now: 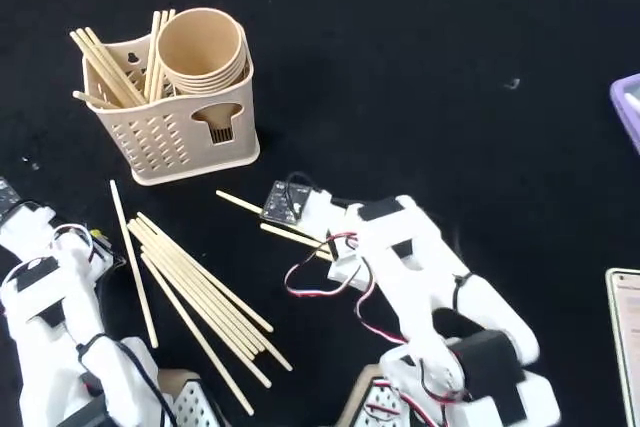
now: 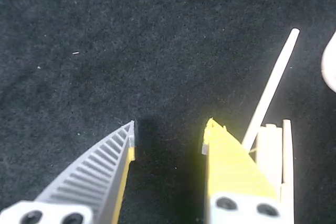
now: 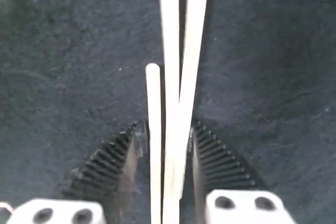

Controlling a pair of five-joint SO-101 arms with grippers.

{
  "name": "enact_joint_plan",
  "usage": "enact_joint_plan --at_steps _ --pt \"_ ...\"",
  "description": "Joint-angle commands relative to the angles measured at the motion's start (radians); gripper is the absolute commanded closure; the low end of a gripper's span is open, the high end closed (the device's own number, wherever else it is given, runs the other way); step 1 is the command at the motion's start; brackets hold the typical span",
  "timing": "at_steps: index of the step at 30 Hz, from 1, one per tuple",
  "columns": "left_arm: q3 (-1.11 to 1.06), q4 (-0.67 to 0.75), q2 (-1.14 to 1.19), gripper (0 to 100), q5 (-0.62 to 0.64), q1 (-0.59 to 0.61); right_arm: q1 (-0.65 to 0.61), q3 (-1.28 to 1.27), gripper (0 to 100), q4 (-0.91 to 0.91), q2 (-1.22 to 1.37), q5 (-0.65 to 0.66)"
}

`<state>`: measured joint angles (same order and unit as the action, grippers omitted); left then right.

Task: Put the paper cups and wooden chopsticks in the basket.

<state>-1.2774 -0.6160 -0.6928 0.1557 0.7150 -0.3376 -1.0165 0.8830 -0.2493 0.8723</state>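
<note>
On the black table [image 1: 450, 67], the right pincer [image 3: 165, 125] straddles chopsticks [image 3: 169, 24], their ends cut off; the left pincer [image 2: 170, 124] gapes wide.

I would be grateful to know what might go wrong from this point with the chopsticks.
1. The right gripper stands part open around three chopsticks that splay and end unevenly; the short one may slip out on lifting.
2. The basket already holds leaning chopsticks fanned outward; new ones could catch on them and fall outside.
3. The open left gripper sits beside a loose chopstick and could nudge it.
</note>
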Motion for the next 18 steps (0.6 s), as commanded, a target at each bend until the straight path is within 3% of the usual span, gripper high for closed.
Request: enact_joint_plan --at_steps 1,18 --pt "0.038 0.008 -0.023 78 0.000 0.005 0.025 0.012 86.8 0.005 -0.010 0.008" --pt "0.038 0.008 -0.023 78 0.000 0.005 0.025 0.015 94.6 0.008 -0.010 0.009"
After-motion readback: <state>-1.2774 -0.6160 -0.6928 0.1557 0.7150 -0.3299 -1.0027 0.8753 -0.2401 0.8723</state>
